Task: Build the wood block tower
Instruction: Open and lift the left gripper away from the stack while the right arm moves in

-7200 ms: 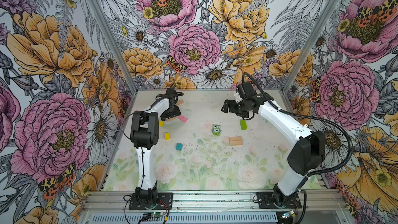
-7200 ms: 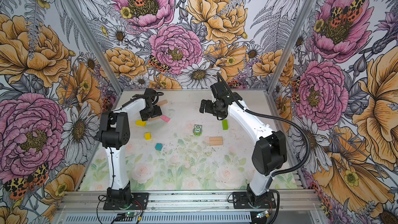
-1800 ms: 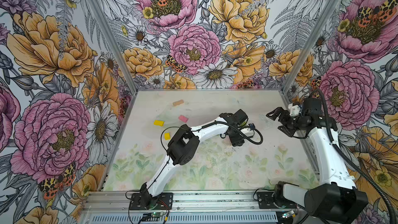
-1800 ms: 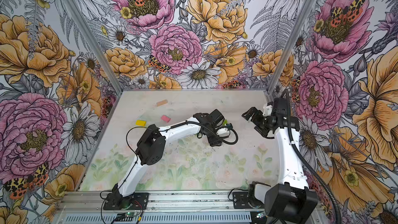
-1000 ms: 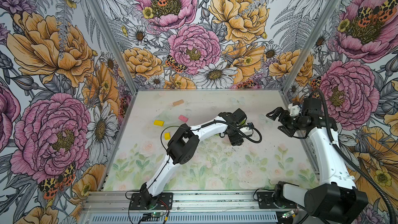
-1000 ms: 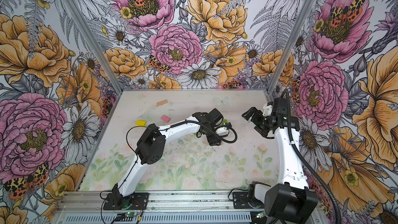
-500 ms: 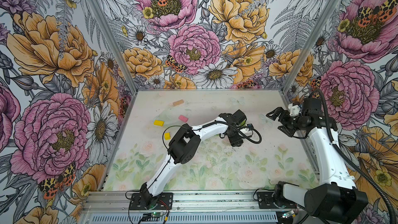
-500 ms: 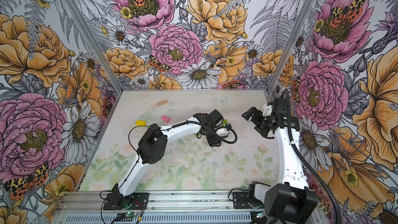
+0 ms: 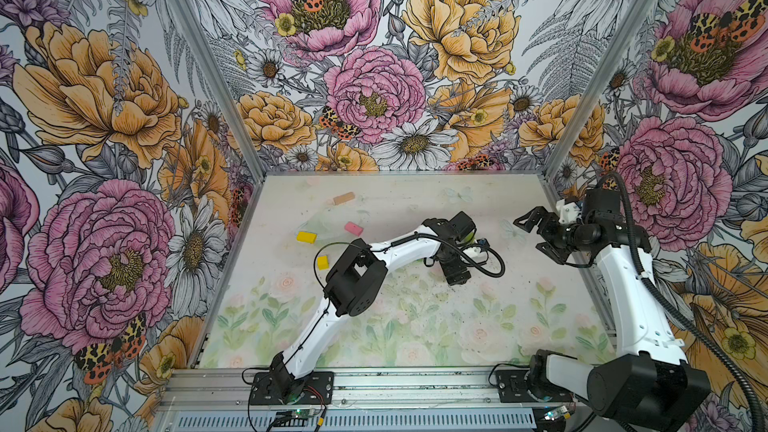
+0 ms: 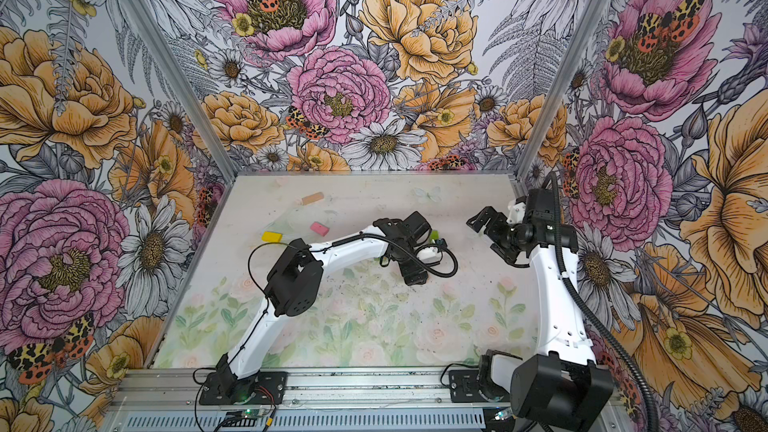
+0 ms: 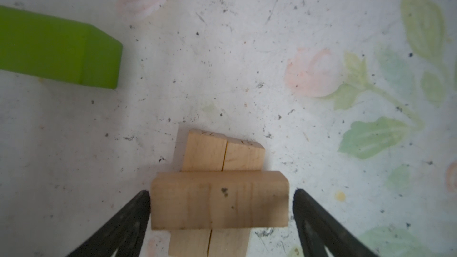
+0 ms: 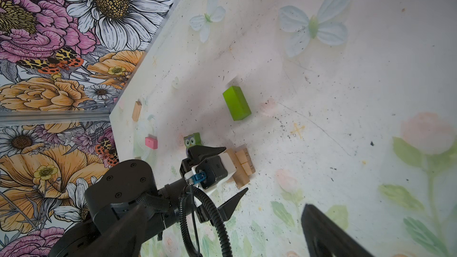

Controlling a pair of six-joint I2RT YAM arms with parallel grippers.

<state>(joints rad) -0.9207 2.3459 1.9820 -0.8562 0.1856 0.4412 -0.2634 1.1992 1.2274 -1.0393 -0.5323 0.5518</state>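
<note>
Two tan wood blocks (image 11: 223, 154) lie side by side, with a third tan bar (image 11: 220, 200) crosswise on top: the wood block tower's base (image 12: 243, 166). My left gripper (image 11: 221, 194) straddles that top bar, open, with a sliver of gap at each end. In both top views the left gripper (image 9: 451, 265) (image 10: 405, 263) covers the stack. A lime-green bar (image 12: 236, 103) (image 11: 57, 48) and the owl block (image 12: 192, 140) lie close by. My right gripper (image 9: 530, 234) (image 10: 482, 236) hangs open and empty at the right.
Loose at the back left are a tan bar (image 9: 344, 198), a pink block (image 9: 354, 228), a yellow bar (image 9: 306, 237) and a yellow cube (image 9: 323, 262). The left arm's elbow (image 9: 353, 280) stands over the middle of the table. Flowered walls close in three sides.
The left gripper's jaws have spread and let go of the crosswise tan bar, which rests on the two lower bars. The right arm has not moved.
</note>
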